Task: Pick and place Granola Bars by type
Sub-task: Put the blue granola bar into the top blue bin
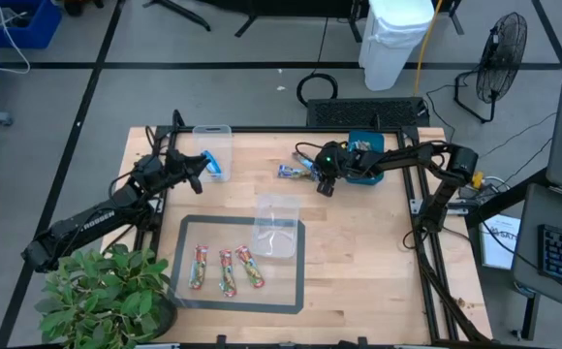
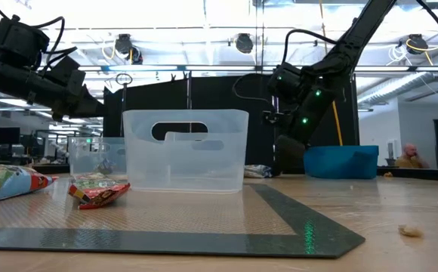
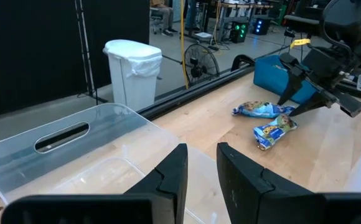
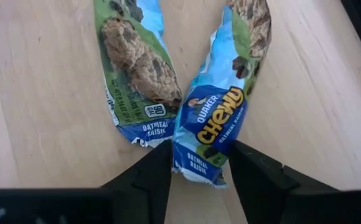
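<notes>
Now the table (image 1: 359,271) holds a mat (image 1: 296,281) with three red bars (image 1: 225,269) sorted. At the far edge, the right hand (image 4: 199,165) straddles one end of a blue bar (image 4: 213,118), fingers open, not yet gripping. Next: close, lift. The left hand (image 3: 200,171) hangs over a tub (image 3: 62,155), slightly open, empty.

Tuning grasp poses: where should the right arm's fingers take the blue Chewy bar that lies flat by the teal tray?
Probably across the Chewy bar near its crimped end, from straight above. It lies flat on the table beside a second blue bar, and the right gripper already straddles that end.
</notes>
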Controlling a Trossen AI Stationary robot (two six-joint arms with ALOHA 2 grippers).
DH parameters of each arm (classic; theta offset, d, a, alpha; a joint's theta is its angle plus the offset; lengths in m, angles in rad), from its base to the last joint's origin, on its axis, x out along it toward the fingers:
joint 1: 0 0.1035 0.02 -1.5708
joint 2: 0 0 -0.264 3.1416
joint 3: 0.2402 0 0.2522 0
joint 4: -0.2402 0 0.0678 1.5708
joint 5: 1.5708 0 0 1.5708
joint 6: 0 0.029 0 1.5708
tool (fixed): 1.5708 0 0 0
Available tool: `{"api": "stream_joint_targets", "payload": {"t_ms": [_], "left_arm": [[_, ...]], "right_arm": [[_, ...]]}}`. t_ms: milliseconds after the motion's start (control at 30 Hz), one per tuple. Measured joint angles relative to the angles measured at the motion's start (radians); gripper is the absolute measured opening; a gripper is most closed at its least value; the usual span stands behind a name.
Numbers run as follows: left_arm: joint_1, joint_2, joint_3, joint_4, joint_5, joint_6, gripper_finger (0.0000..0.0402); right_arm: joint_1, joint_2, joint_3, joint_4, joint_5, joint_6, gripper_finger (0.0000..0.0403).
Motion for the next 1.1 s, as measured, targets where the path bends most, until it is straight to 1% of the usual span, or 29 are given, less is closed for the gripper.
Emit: {"api": "stream_joint_targets", "payload": {"t_ms": [133, 233, 300, 367, 433, 500, 667, 800, 900, 1067, 1100], "left_arm": [[0.0, 0.0, 0.0, 0.0, 0.0, 0.0, 0.009], [0.0, 0.0, 0.0, 0.0, 0.0, -0.001, 0.009], [0.0, 0.0, 0.0, -0.002, 0.0, -0.002, 0.009], [0.0, 0.0, 0.0, -0.009, 0.0, -0.002, 0.009], [0.0, 0.0, 0.0, -0.013, 0.0, -0.009, 0.009], [0.0, 0.0, 0.0, -0.013, -0.001, -0.019, 0.009], [0.0, 0.0, 0.0, -0.012, 0.0, -0.048, 0.009], [-0.009, 0.0, 0.0, 0.0, 0.001, -0.097, 0.009], [-0.035, 0.001, 0.0, 0.021, 0.01, -0.1, 0.009], [-0.101, 0.021, 0.0, 0.087, 0.01, -0.078, 0.009], [-0.116, 0.031, 0.0, 0.106, 0.01, -0.075, 0.009]], "right_arm": [[0.0, 0.0, 0.0, 0.0, 0.0, -0.004, 0.0122], [0.0, 0.0, 0.0, -0.001, 0.007, -0.016, 0.0096], [0.0, 0.0, 0.0, -0.002, 0.039, -0.031, 0.0071], [0.0, 0.0, 0.0, -0.009, 0.069, -0.052, 0.0038], [0.0, -0.006, 0.0, -0.021, 0.077, -0.067, 0.0011], [0.0, -0.02, 0.0, -0.033, 0.079, -0.071, 0.0007], [0.025, -0.086, 0.0, -0.036, 0.129, -0.089, 0.0002], [0.07, -0.163, 0.0, -0.016, 0.123, -0.113, 0.0001], [0.122, -0.219, 0.0, 0.018, 0.119, -0.146, 0.0001], [0.203, -0.293, 0.0, 0.063, 0.016, -0.176, 0.0001], [0.219, -0.303, 0.0, 0.078, 0.011, -0.176, 0.0001]]}}
